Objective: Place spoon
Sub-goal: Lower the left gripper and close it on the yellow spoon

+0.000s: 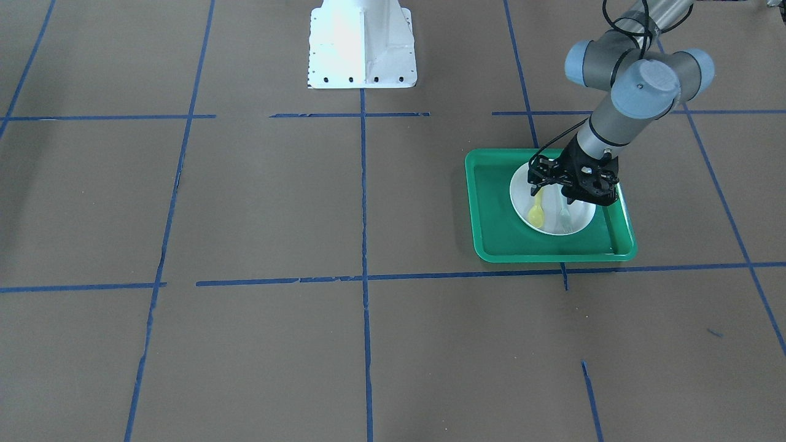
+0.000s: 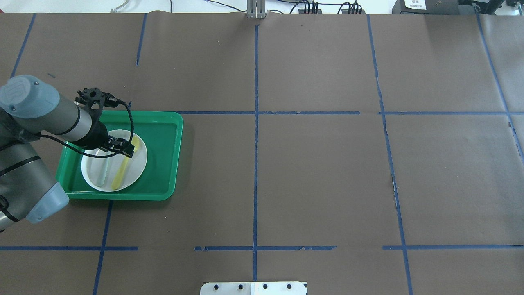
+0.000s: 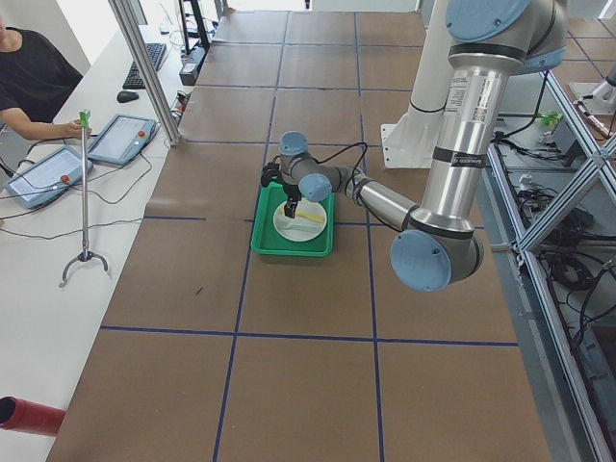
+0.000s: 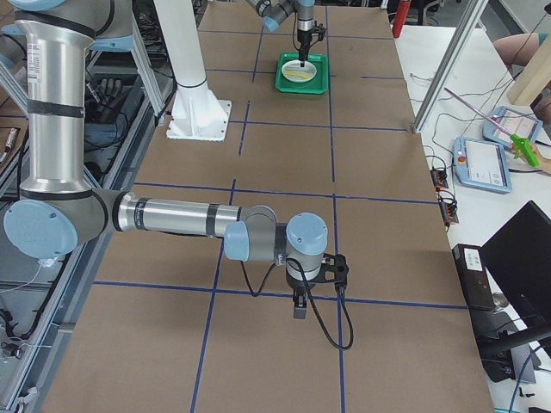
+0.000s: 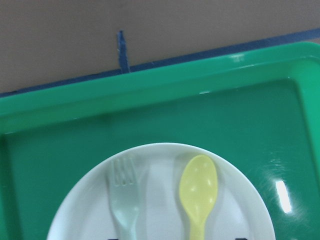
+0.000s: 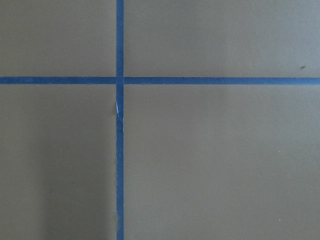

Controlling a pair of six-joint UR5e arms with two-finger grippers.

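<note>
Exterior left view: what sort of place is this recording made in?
Probably a robotics lab work cell: a table gridded with blue tape, a large industrial arm mounted beside it, and an operator seated at control tablets.

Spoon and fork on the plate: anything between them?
Nothing. The spoon and fork lie side by side, apart, with only a strip of bare white plate between them. The left wrist view shows it clearly.
</note>
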